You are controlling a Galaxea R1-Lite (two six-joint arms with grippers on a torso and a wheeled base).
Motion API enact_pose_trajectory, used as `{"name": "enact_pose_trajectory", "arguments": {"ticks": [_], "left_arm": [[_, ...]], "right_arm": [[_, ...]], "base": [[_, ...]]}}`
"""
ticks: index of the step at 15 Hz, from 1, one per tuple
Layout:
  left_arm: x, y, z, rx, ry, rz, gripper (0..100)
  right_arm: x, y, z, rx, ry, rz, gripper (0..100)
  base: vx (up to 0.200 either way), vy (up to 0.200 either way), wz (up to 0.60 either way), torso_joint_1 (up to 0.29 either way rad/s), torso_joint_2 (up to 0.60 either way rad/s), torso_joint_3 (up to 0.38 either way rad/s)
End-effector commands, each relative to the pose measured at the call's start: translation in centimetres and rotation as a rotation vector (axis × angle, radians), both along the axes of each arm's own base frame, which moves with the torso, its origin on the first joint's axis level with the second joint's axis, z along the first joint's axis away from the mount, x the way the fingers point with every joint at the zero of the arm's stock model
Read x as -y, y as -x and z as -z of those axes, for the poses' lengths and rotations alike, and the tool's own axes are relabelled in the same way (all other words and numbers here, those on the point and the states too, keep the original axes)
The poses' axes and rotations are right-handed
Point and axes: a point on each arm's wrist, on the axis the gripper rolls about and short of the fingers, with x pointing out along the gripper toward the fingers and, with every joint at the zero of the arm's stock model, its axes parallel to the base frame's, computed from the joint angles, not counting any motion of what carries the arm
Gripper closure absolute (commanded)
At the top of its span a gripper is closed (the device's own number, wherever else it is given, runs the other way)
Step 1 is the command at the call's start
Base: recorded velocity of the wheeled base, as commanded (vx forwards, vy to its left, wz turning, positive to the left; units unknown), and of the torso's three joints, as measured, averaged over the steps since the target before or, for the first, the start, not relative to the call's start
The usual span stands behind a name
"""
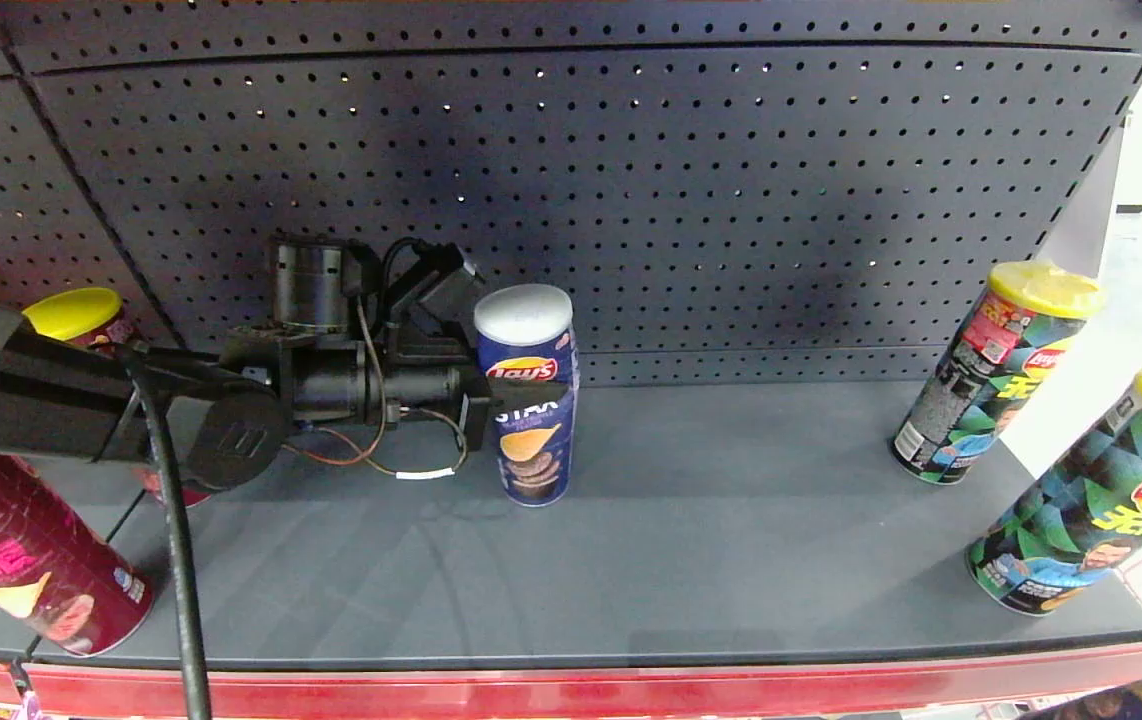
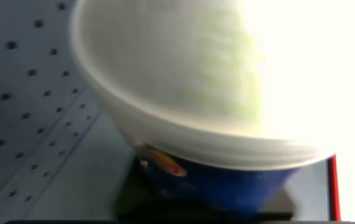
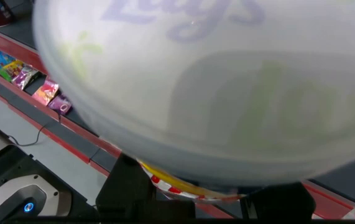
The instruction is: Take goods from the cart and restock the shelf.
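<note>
Your left gripper (image 1: 529,396) clamps the blue can (image 1: 534,455) upright on the shelf (image 1: 751,520), likely seating it. Your right gripper (image 3: 205,196) grips a second can (image 3: 214,93), probably next.

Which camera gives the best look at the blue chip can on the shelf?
The head view: the blue can stands whole and upright on the shelf. The left wrist view catches its white lid and blue wall. The right wrist view faces the lid of another can.
</note>
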Motion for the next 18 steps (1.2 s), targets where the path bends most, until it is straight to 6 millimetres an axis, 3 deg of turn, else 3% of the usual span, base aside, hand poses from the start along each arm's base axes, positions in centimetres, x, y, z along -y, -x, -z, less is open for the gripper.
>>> {"name": "enact_pose_trajectory", "arguments": {"ticks": [1, 4, 10, 14, 18], "left_arm": [[0.3, 0.4, -0.1, 0.001, 0.000, 0.012, 100], [-0.3, 2.1, -0.1, -0.017, -0.008, 0.015, 100], [-2.2, 7.9, -0.8, -0.031, -0.016, 0.026, 100], [-1.9, 9.6, -1.0, -0.045, -0.011, 0.058, 100], [-1.0, 9.7, -0.2, -0.072, -0.025, 0.078, 100]], "right_arm": [[0.0, 0.0, 0.0, -0.002, 0.000, 0.000, 100], [0.0, 0.0, 0.0, -0.003, 0.000, -0.003, 100], [0.0, -0.1, 0.0, -0.006, 0.000, -0.011, 100], [0.0, -0.2, 0.1, -0.015, 0.000, -0.014, 100], [0.0, -0.2, 0.0, -0.013, 0.000, -0.014, 100]], "base": [[0.000, 0.000, 0.00, 0.000, 0.00, 0.000], [0.000, 0.000, 0.00, 0.000, 0.00, 0.000], [0.000, 0.000, 0.00, 0.000, 0.00, 0.000], [0.000, 0.000, 0.00, 0.000, 0.00, 0.000], [0.000, 0.000, 0.00, 0.000, 0.00, 0.000]]}}
